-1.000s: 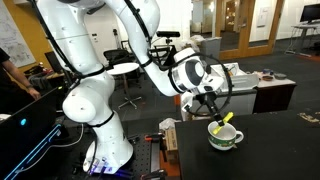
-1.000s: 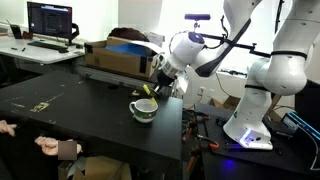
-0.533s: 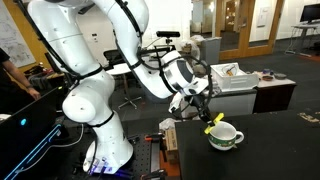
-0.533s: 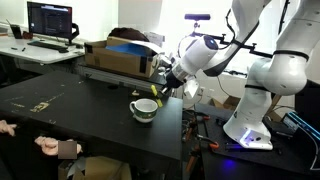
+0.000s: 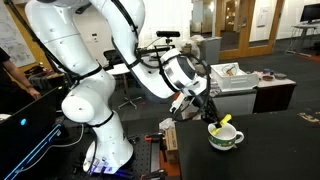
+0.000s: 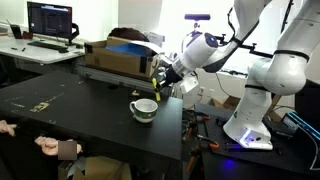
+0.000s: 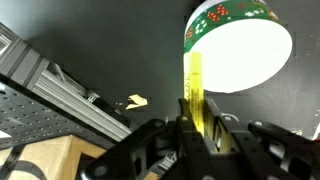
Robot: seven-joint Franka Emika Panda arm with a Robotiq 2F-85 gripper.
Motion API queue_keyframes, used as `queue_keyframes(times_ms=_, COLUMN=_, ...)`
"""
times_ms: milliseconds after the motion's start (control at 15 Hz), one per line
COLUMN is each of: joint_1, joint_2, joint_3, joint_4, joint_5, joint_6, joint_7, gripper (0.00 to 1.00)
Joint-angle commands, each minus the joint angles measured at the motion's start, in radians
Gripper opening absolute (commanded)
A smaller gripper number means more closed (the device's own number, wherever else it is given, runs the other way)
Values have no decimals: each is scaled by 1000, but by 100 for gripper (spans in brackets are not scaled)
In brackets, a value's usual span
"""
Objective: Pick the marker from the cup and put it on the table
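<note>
Marker (image 7: 195,85), slim yellow stick, between jaws

Even office light, grainy exterior views — at the wrist the cup (image 7: 245,55) glares white, fingers (image 7: 155,148) blurred

The slim yellow marker (image 7: 195,85) sits tilted in the gripper (image 7: 196,128). In the wrist view its far end meets the rim of the cup (image 7: 240,45) at 9 o'clock. The squat white, green-banded cup stands upright on the dark table (image 5: 275,150).
</note>
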Motion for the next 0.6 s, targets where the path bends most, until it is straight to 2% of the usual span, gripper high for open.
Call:
queue_keyframes(times_ms=0, joint_1=-23, joint_2=11, joint_3=-26, joint_4=29, joint_5=86, joint_6=-26, joint_7=-52, gripper=5)
queue_keyframes(times_ms=200, joint_1=-30, joint_2=69, joint_3=-51, joint_4=55, joint_5=244, joint_6=-47, joint_7=-189, gripper=5)
queue_keyframes(times_ms=533, joint_1=-44, joint_2=160, joint_3=-72, joint_4=55, joint_5=343, joint_6=-106, joint_7=-239, gripper=5)
